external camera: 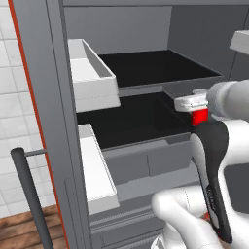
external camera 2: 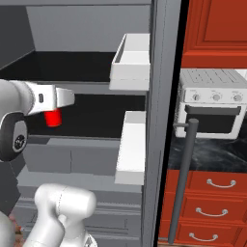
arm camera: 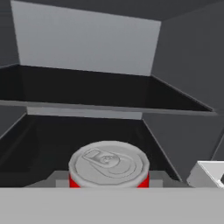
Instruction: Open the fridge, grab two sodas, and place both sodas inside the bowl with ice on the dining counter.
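**canfan:** Looking at the soda (arm camera: 108, 168) first: it's upright, long axis vertical, pale pull-tab lid facing up at the hand camera, red wall just peeking out below the rim. From both base cameras it hangs right under the gripper (external camera 2: 54, 115), over the dark lower shelf (external camera: 131, 119) inside the open fridge (external camera 2: 159, 72).

**rigwatcher:** So do we have it or not?

**canfan:** We'd say yes. The gripper sits partly closed with the can right between the jaws, and from the left base view the red body (external camera: 200, 116) sticks out straight below the hand. We can't make out the pads touching the can wall, though, so call that a judgement.

**rigwatcher:** Which way out?

**canfan:** That's what the next move turns on. The can sits toward the fridge's right side from our end, above the shelf's front part. The white door bins (external camera 2: 131, 60) flank the opening on both sides. We'd guess the pull comes straight back toward the base, keeping the can vertical, and away from the bins. The second soda and the bowl we can't place from here.
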Controlling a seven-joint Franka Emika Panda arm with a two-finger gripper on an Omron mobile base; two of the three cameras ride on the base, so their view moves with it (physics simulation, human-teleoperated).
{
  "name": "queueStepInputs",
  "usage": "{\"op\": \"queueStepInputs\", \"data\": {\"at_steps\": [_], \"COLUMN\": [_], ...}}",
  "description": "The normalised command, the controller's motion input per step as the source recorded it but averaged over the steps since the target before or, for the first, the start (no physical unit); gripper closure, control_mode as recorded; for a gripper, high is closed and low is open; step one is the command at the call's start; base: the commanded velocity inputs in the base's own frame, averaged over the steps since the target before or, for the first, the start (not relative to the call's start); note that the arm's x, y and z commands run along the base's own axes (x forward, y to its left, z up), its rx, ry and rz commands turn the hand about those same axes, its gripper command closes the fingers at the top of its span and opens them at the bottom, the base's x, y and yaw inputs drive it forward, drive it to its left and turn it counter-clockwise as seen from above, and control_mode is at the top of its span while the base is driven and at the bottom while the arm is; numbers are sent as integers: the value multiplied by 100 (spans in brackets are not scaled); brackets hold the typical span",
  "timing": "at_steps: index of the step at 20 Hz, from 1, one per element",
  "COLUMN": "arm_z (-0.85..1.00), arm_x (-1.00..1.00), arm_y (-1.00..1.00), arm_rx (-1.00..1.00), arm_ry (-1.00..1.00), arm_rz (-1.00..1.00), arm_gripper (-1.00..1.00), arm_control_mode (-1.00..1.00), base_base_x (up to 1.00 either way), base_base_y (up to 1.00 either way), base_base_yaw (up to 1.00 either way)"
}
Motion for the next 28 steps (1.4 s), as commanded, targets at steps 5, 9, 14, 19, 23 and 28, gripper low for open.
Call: {"op": "queueStepInputs", "data": {"at_steps": [5, 9, 14, 19, 23, 28], "arm_z": [-41, -37, 10, 3, 0, 0], "arm_x": [-99, -46, -29, -11, 0, 0], "arm_y": [0, 7, 11, -3, 0, 0], "arm_rx": [0, -9, -1, 3, 0, 0], "arm_ry": [0, 1, -15, -6, 0, 0], "arm_rz": [9, 8, -3, -1, 0, 0], "arm_gripper": [100, 100, 100, 100, 100, 100], "arm_control_mode": [-100, -100, -100, 100, 100, 100], "base_base_x": [0, 0, 0, -2, -66, -79], "base_base_y": [0, 0, 0, 0, 1, 0], "base_base_yaw": [0, 0, 0, 0, -12, -27]}}
